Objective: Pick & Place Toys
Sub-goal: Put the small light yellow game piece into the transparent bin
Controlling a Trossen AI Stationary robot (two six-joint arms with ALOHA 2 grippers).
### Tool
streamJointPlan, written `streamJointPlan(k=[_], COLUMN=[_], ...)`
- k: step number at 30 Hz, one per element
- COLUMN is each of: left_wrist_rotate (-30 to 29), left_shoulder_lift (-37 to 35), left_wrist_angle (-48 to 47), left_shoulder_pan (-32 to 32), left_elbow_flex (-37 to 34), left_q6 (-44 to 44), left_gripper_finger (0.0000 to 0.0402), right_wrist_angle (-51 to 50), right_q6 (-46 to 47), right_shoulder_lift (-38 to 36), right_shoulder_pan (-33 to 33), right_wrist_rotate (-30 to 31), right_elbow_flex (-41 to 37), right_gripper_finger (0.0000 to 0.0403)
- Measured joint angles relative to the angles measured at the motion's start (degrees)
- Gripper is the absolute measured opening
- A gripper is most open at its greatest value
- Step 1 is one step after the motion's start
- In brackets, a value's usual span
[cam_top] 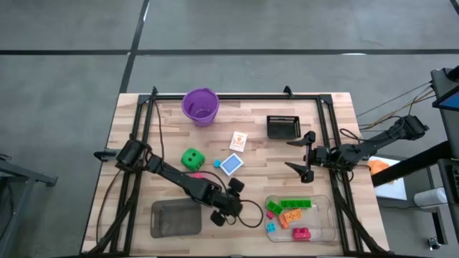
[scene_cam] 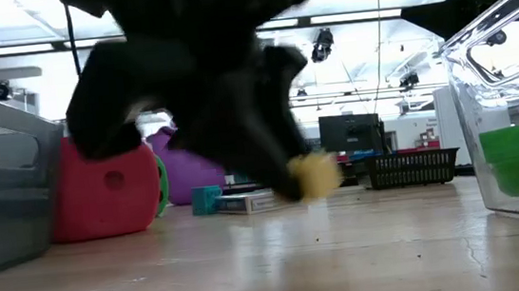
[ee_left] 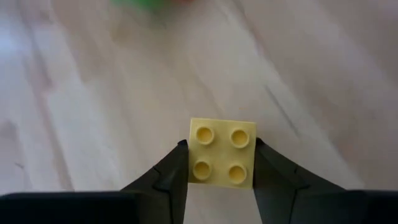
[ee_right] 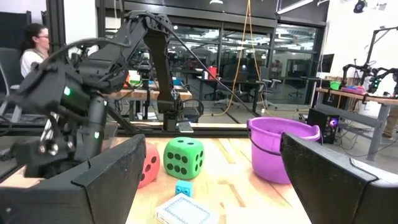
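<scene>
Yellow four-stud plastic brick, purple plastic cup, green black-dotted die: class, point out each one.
yellow four-stud plastic brick (ee_left: 222,152), left wrist view, studded top.
purple plastic cup (cam_top: 200,106), high view, rim.
green black-dotted die (ee_right: 183,158), right wrist view, front face.

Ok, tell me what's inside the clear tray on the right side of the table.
The clear tray holds small bricks: a green row, an orange one, a blue one and a red one. Whether anything lies beneath them cannot be seen.

No text, label, brand or number can be read anywhere. The cards (cam_top: 234,152) show only unreadable pictures, and the green die (ee_right: 183,158) carries only black dots.
</scene>
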Motion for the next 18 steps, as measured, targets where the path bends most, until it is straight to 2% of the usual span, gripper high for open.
streamJointPlan(k=[11, 14, 18], left_wrist_rotate=[1.22, 4.44, 13.58], left_shoulder_lift=[-2.8, -3.03, -2.94], left_wrist_angle=[14.41, 19.99, 29.42], left_shoulder_pan=[2.16, 3.05, 4.6], left_elbow_flex=[0.02, 0.02, 0.02], left_q6=[2.0, 2.41, 1.17], left_gripper_finger=[0.0134, 0.0134, 0.0134], right_wrist_angle=[0.01, 0.02, 0.06], right_q6=[0.17, 0.17, 0.17], right_shoulder_lift=[1.41, 1.43, 1.27], right_shoulder_pan=[0.0, 0.01, 0.0], right_wrist_rotate=[0.0, 0.0, 0.0], right_elbow_flex=[0.0, -0.02, -0.02], right_gripper_finger=[0.0362, 0.0362, 0.0362])
